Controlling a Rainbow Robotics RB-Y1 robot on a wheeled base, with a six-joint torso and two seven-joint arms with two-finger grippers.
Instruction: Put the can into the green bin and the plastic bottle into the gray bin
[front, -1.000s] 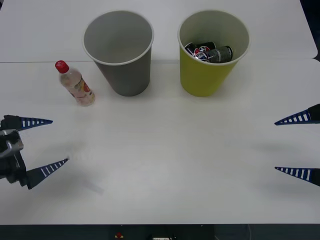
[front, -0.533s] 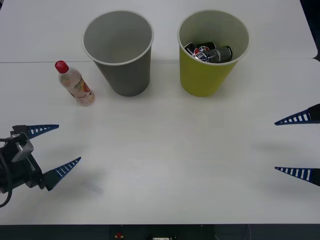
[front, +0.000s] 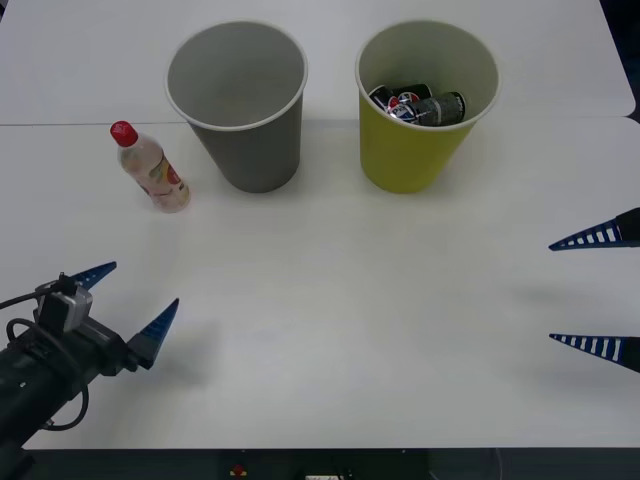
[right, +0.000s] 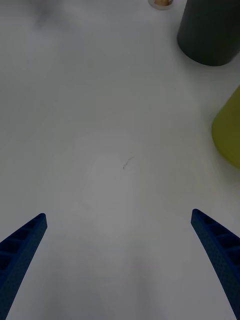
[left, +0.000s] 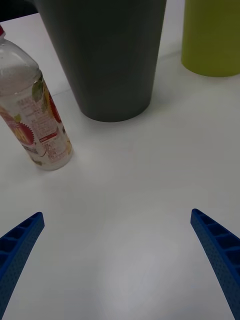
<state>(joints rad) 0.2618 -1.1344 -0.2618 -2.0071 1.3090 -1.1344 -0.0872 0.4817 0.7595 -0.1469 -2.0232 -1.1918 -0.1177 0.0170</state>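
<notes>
The plastic bottle (front: 150, 168) with its red cap stands upright on the white table (front: 330, 300), left of the gray bin (front: 245, 155). The gray bin holds nothing that I can see. To its right, the green bin (front: 405, 160) has dark cans (front: 435, 107) lying inside. My left gripper (front: 140, 287) is open low at the front left, well short of the bottle. In the left wrist view the bottle (left: 32, 120) and gray bin (left: 105, 55) lie ahead of the open left gripper (left: 117, 215). My right gripper (front: 552, 292) hangs open at the right edge.
A seam (front: 60, 124) between two tabletops runs behind the bottle. The right wrist view looks across bare table toward the gray bin (right: 207, 30) and the green bin (right: 227, 130), between the spread right gripper (right: 119, 215).
My left gripper has swung inward from the left edge, lower and to the right, and now points up toward the bottle and bins. The right arm, bottle and bins have not moved.
</notes>
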